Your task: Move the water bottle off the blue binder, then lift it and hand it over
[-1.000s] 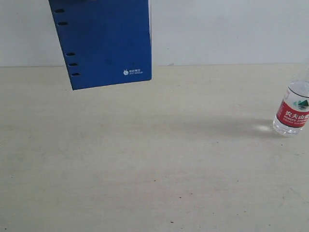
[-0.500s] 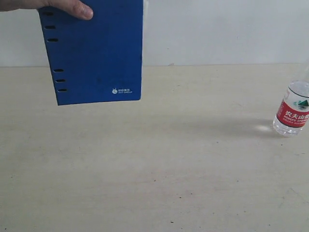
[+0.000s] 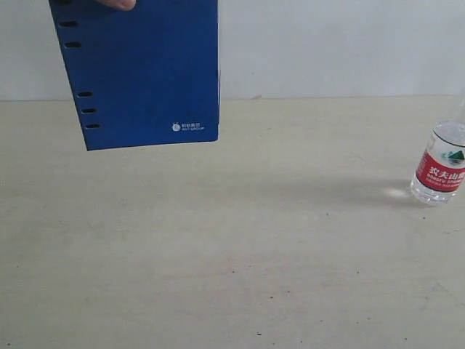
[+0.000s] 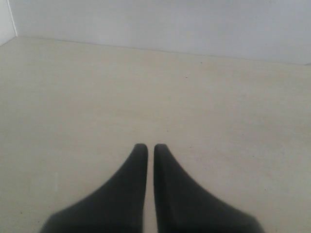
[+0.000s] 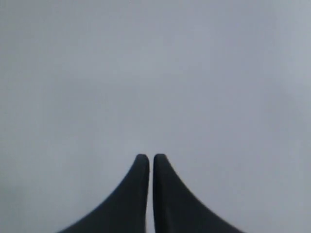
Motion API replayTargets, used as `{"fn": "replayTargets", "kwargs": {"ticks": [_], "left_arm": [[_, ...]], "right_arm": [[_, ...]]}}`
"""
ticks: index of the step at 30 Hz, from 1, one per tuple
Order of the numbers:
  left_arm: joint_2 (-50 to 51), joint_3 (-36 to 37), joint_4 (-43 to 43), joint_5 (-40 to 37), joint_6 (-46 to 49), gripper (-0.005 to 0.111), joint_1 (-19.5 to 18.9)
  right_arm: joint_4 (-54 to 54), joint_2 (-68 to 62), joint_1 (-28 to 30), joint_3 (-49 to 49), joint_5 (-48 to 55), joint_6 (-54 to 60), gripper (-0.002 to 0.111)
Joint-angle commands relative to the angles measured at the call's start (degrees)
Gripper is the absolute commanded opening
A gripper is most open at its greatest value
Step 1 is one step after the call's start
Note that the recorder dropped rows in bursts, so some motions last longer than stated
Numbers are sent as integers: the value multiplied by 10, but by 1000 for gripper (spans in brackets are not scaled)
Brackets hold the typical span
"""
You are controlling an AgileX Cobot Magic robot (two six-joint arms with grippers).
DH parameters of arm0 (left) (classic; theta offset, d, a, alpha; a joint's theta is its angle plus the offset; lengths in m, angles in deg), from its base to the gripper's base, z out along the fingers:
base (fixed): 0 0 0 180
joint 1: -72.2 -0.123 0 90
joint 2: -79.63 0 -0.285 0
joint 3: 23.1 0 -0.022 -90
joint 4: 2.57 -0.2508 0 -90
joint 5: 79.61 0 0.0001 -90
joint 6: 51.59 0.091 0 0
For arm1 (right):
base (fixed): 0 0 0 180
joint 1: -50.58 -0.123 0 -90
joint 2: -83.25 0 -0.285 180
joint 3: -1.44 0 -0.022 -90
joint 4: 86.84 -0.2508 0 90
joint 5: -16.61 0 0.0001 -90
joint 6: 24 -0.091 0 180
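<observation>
Nearest us, the left gripper (image 4: 150, 146) has its 2 jaws drawn almost together over the bare table (image 3: 232, 276), holding nothing. The right gripper (image 5: 151, 156) is likewise closed and empty, facing a blank grey surface. Farther out, the water bottle (image 3: 440, 171) stands upright on the table at the right edge. It is well apart from the blue binder (image 3: 142, 73), which hangs in the air at the upper left from a person's hand (image 3: 116, 3). We judge waiting is right: hold both arms back, since the bottle is off the binder and the person has the binder, so there is no need to reach for the bottle.
</observation>
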Motion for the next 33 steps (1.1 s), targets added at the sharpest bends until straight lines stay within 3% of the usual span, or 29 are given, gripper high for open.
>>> {"fn": "replayTargets", "kwargs": {"ticks": [1,5,7,15,18,19,22,33], "left_arm": [[-2,0,5,0,2,4,-1],[-2,0,5,0,2,4,-1],[-2,0,5,0,2,4,-1],[-2,0,5,1,2,4,-1],[-2,0,5,1,2,4,-1],[-2,0,5,1,2,4,-1],[-2,0,5,1,2,4,-1],[-2,0,5,1,2,4,-1]], "right_arm": [[-27,1,0,140,-11,8,1],[-29,1,1,327,-184,9,1],[-32,1,1,350,-232,9,1],[-89,1,0,350,-87,3,1],[-190,1,0,350,4,120,1],[-264,1,0,350,-1,249,1],[-369,1,0,350,-6,378,1],[-370,1,0,350,-7,411,1]]}}
